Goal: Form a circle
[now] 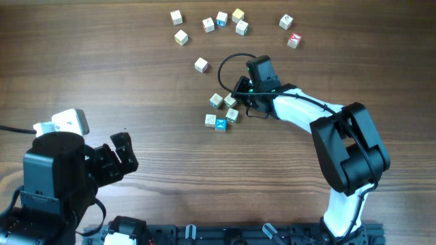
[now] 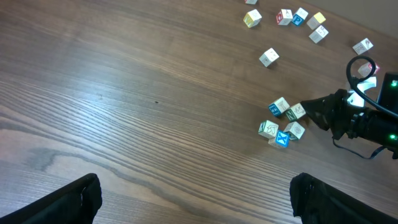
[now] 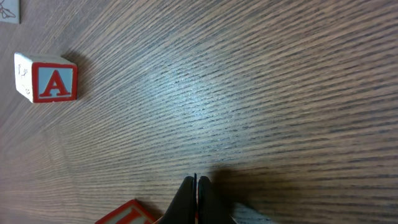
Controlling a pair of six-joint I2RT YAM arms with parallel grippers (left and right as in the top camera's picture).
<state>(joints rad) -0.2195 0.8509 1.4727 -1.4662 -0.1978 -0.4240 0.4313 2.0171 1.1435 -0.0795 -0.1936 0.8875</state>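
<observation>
The circle (image 1: 216,101) is a tight little ring of pale wooden letter cubes just right of the table's middle, one of them with a blue face (image 1: 221,124). It also appears in the left wrist view as the ring (image 2: 268,129), with the blue-faced cube (image 2: 282,139) in it. My right gripper (image 1: 237,94) is shut with nothing between its fingers, its tip at the ring's upper right edge against a cube (image 2: 297,112). In the right wrist view the shut gripper (image 3: 196,199) hovers low over bare wood. My left gripper (image 1: 122,153) stands open at the near left, far from the cubes.
Several loose cubes lie scattered along the far edge, from one (image 1: 176,17) at the left to a red-faced one (image 1: 293,40) at the right, plus a single cube (image 1: 201,64) nearer the ring. A red "A" cube (image 3: 53,78) shows left of the right fingers.
</observation>
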